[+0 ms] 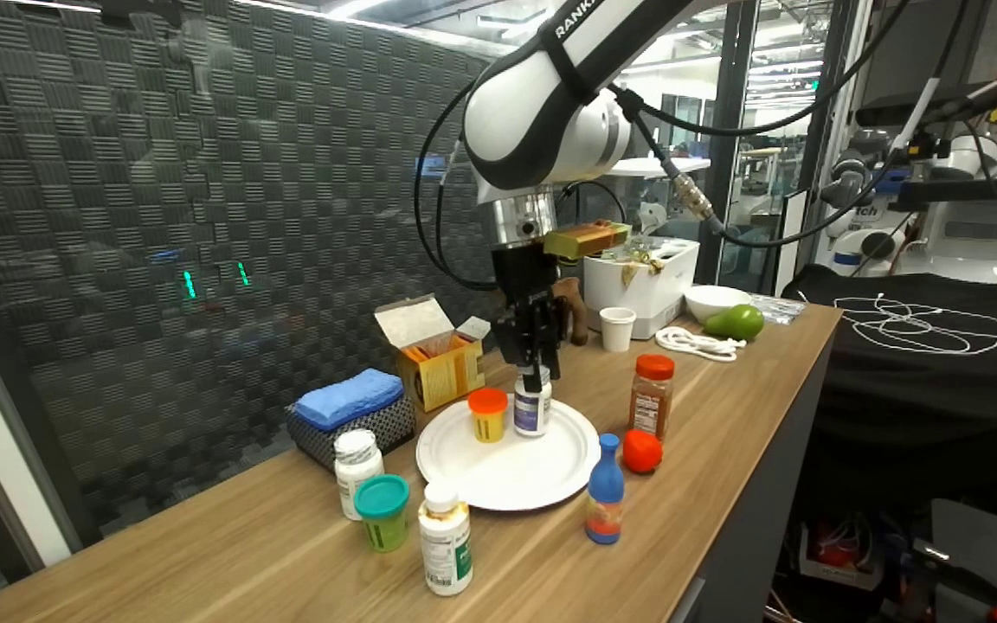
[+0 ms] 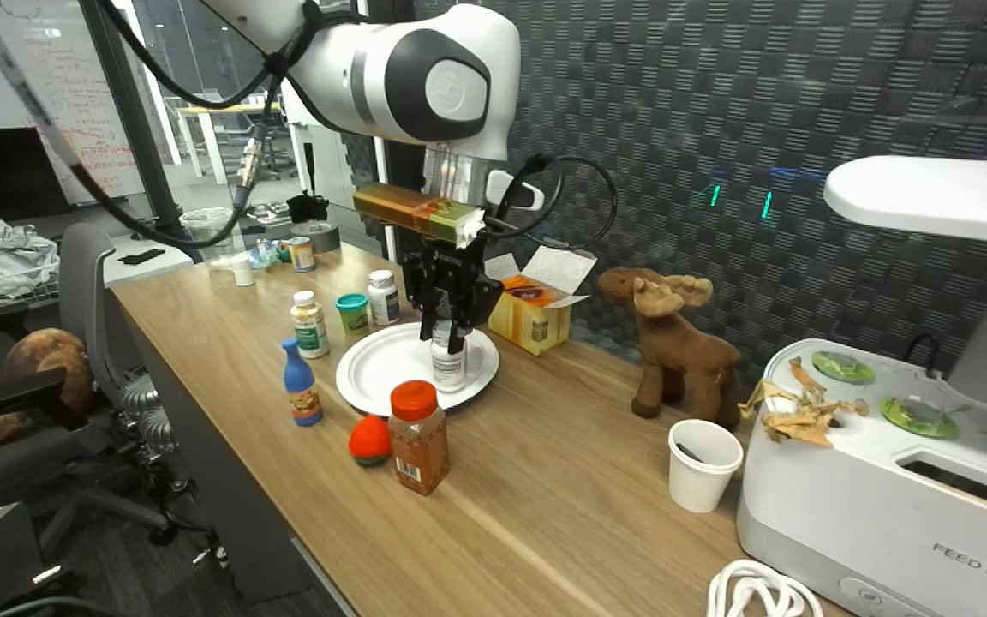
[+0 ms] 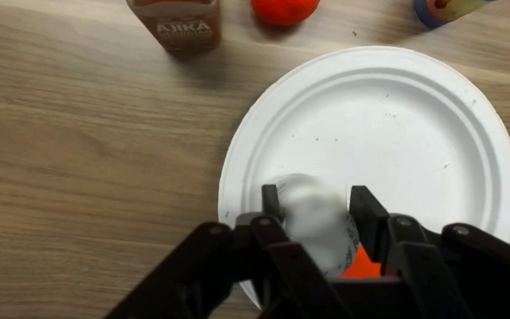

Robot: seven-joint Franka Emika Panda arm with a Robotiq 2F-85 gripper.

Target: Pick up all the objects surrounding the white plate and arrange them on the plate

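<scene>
The white plate (image 1: 498, 480) lies on the wooden table. My gripper (image 1: 543, 381) points down over the plate, its fingers close on both sides of a white bottle (image 1: 531, 415) with a blue label. This bottle is upright with its base at the plate; it also shows in the wrist view (image 3: 321, 252). A yellow jar with an orange lid (image 1: 488, 417) stands on the plate beside it. Around the plate stand a white-capped bottle (image 1: 358, 476), a green jar with a teal lid (image 1: 383, 515), a green-labelled white bottle (image 1: 445, 545), a blue bottle (image 1: 605, 493), a red ball (image 1: 642, 451) and a red-capped spice jar (image 1: 652, 400).
A yellow-orange carton (image 1: 442, 368) and a patterned box with a blue cloth (image 1: 351, 411) stand by the wall behind the plate. A brown plush moose (image 2: 673, 351), a paper cup (image 2: 703, 471), a white planter (image 2: 845, 514) and a white cable (image 2: 763, 591) are along the table.
</scene>
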